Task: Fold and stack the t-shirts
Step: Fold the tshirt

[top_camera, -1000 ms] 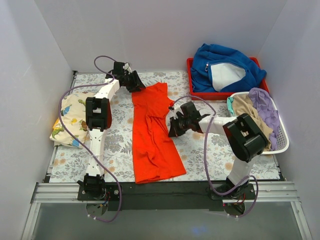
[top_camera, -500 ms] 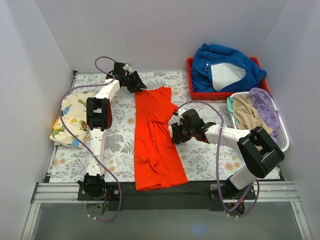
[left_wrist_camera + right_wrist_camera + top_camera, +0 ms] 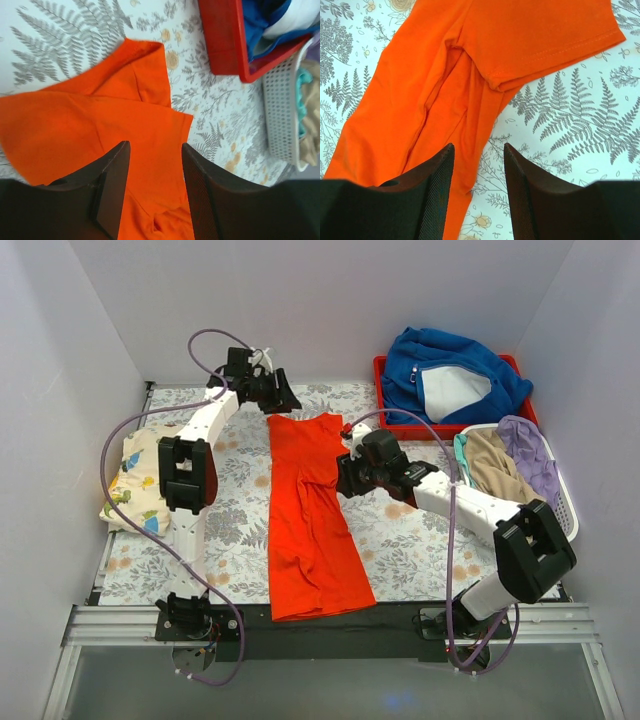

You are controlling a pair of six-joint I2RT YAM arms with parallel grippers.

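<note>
The orange-red t-shirt [image 3: 305, 520] is showing no print, the cream t-shirt [image 3: 140, 462] is showing green and yellow dinosaurs, the tabletop [image 3: 235, 530] is showing grey ferns on white, and the tray [image 3: 415, 430] is showing red

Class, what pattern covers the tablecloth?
Grey ferns and flowers on white tablecloth; clearest in right wrist view.

The orange-red t-shirt [image 3: 310, 525] lies lengthwise on the middle of my table [image 3: 235, 530], folded into a narrow, creased strip with its hem toward my bases. The cream dinosaur-print t-shirt [image 3: 140, 465] sits folded at the left edge.
</note>
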